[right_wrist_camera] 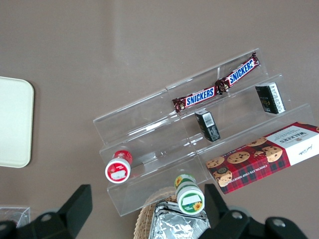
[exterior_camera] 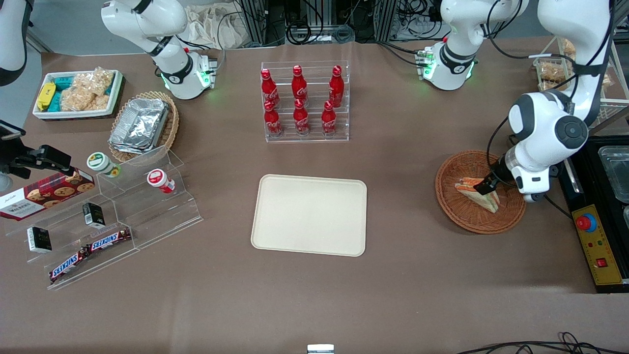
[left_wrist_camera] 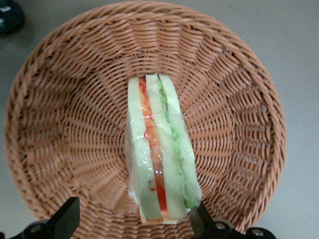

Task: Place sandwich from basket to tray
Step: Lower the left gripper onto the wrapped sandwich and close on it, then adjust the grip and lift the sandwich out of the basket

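Tray [exterior_camera: 309,215] lies flat at table centre, nearer the front camera than the rack of cola bottles [exterior_camera: 300,101]. Basket [exterior_camera: 479,191] sits toward the working arm's end, well apart from tray. Sandwich [exterior_camera: 479,192] stands on edge in basket, filling layers facing up in wrist view. Gripper [exterior_camera: 487,186] is low over basket, fingers [left_wrist_camera: 67,216] spread wide, straddling sandwich end; one finger is close beside the bread, the other clearly apart from it.

A robotics lab: cable-strewn aluminium frames [exterior_camera: 314,19], mock shop goods.
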Robot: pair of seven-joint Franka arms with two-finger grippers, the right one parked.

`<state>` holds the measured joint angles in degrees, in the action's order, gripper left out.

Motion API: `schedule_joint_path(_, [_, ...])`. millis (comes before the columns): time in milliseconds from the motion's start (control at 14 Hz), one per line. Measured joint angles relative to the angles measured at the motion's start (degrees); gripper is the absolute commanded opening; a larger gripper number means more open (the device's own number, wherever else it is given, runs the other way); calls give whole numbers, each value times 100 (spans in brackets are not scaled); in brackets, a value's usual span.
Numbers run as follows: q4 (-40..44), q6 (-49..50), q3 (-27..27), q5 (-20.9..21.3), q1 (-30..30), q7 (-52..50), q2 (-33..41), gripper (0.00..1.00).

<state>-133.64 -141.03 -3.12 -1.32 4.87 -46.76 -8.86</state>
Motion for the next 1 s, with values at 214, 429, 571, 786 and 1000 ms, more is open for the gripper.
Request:
schedule_joint_path(214, [6,-326,-8,-1,-3,-125,-262,100])
schedule_joint_path(429, [71,-349,-14,-1,-5,-252,-249,100])
schedule_joint_path(571, [140,-275,-36,-1,-11,-288,-140,100])
schedule_joint_path(786, [506,385,-44,0,-19,-453,-35,100])
schedule_joint_path(1000, [752,619,-44,3,-20,-588,-223,100])
